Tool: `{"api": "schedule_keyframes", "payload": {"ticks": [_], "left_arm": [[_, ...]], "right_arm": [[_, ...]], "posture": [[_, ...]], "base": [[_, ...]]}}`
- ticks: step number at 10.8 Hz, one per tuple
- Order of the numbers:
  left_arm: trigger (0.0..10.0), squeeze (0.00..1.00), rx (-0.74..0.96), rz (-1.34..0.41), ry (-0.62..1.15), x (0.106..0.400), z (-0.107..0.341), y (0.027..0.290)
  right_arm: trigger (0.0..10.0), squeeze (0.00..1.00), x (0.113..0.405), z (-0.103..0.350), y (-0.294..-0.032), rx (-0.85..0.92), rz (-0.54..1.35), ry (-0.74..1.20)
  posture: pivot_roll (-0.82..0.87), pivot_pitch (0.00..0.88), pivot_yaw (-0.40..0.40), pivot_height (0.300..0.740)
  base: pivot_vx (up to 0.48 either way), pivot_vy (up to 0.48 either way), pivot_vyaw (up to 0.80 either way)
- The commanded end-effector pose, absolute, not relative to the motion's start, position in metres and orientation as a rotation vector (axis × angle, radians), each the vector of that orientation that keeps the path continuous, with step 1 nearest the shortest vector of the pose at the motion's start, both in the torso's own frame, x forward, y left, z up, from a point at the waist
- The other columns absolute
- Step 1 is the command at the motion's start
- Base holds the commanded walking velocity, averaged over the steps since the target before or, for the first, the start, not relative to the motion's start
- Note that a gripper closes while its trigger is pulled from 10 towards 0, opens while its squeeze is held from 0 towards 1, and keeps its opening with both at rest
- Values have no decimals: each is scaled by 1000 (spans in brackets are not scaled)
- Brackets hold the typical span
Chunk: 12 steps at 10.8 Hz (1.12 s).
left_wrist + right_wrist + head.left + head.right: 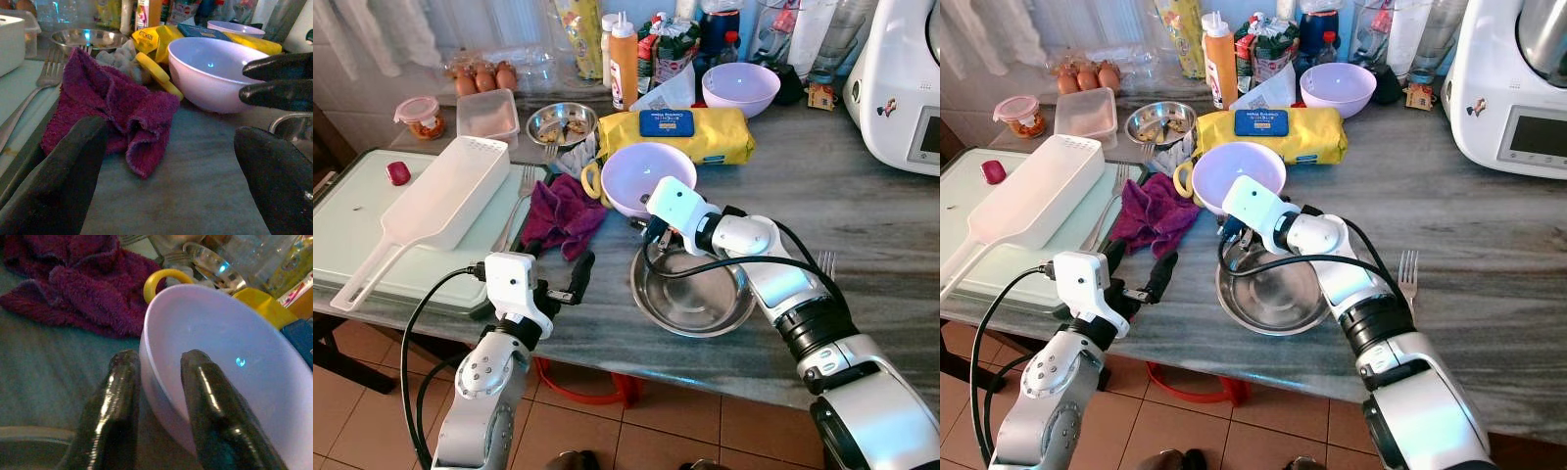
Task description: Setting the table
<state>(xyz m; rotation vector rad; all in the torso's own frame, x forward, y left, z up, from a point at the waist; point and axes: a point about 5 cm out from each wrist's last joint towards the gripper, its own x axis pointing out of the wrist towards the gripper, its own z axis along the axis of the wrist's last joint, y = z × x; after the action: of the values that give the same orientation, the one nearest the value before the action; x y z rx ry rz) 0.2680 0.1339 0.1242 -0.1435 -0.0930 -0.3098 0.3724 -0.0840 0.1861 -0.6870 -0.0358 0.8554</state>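
Our right gripper has its jaws straddling the near rim of the lavender bowl, one finger outside the wall and one inside, not yet pinched on that rim as far as the right wrist view lets us judge. The bowl sits on the grey tabletop, just beyond the far edge of the steel bowl that lies just below our right wrist. Our left gripper hovers low near the front edge of the tabletop with its jaws spread wide and empty, aimed at the purple cloth beside the bowl.

We judge the step in hand to be taking the lavender bowl to set it at a place. Once the jaws close, the next move calls for a straight lift before any sideways travel, since the thin rim grip could let the bowl swing or slip.

Room is tight around it: the cloth and a yellow ring crowd the left, the yellow wipes pack sits just behind, and the steel bowl is in front. Open tabletop lies to the right, where a fork rests near the front edge.
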Motion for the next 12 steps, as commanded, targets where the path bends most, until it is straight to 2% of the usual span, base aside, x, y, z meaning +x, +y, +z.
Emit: {"api": "schedule_keyframes", "payload": {"ticks": [1, 5, 7, 11, 12], "left_arm": [[10000, 0, -138, -292, -80, 267, 122, 137], [10000, 0, -136, -285, -75, 268, 122, 139], [10000, 0, -135, -285, -71, 269, 121, 139], [10000, 0, -134, -282, -60, 271, 119, 139], [10000, 0, -134, -278, -51, 271, 118, 139]], "right_arm": [[4196, 0, 373, 189, -79, -702, 882, -47], [4941, 0, 369, 198, -76, -680, 913, -70], [5686, 0, 366, 204, -73, -656, 933, -87], [6157, 0, 360, 207, -68, -629, 974, -93], [7725, 0, 358, 203, -67, -621, 985, -79]], "posture": [[-25, 150, 71, 740], [-23, 142, 71, 740], [-25, 140, 73, 740], [-29, 135, 72, 740], [-29, 134, 71, 740]], "base": [[0, 0, 0], [0, 0, 0], [0, 0, 0], [0, 0, 0], [0, 0, 0]]}}
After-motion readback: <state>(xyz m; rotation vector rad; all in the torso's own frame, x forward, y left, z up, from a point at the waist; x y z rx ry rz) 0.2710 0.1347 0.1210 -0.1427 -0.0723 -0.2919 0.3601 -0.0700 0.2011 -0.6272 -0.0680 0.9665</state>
